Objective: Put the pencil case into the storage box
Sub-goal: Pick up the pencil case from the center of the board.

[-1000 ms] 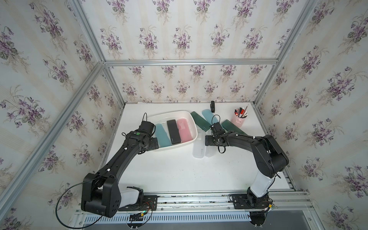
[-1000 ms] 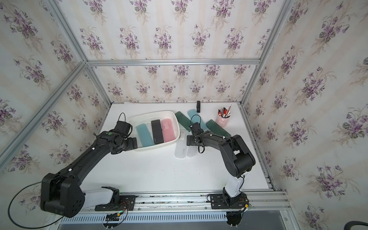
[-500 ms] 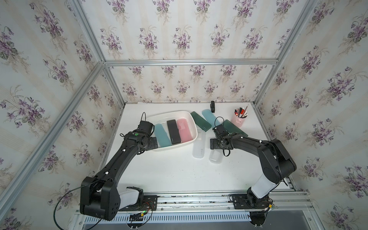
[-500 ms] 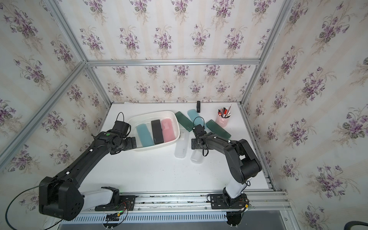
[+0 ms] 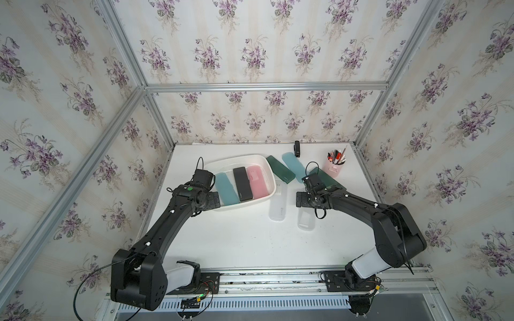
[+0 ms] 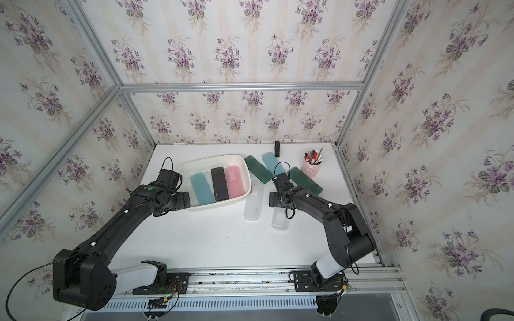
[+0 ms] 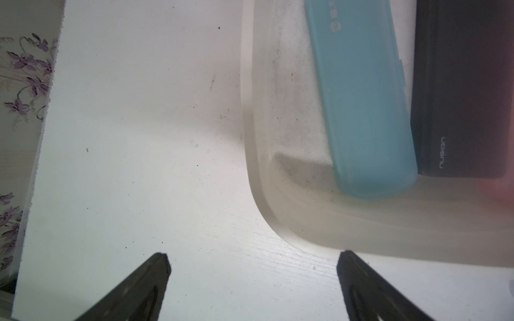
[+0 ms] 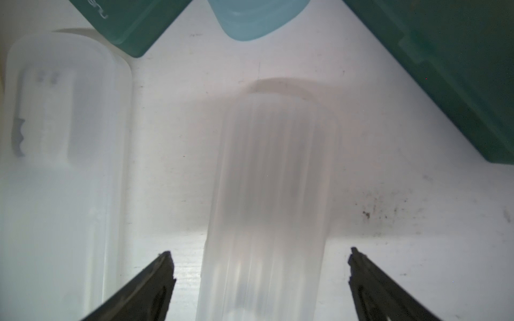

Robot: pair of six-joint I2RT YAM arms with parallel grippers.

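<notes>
- Frosted, ribbed, see-through pencil case (image 8: pixel 269 180) lies flat on the table, right of the storage box (image 5: pixel 236 164), untouched between the right gripper's (image 8: pixel 260 254) spread fingers.
- Left gripper (image 7: pixel 251 258) gapes empty at the box's near-left corner.

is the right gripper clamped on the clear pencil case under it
No: the right gripper is open, its fingers standing apart on either side of the clear pencil case.

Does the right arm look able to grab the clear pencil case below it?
Probably yes: the right tool is open, jaws either side of the clear pencil case, bare table flanking it; the neighbouring clear case lies apart.
</notes>
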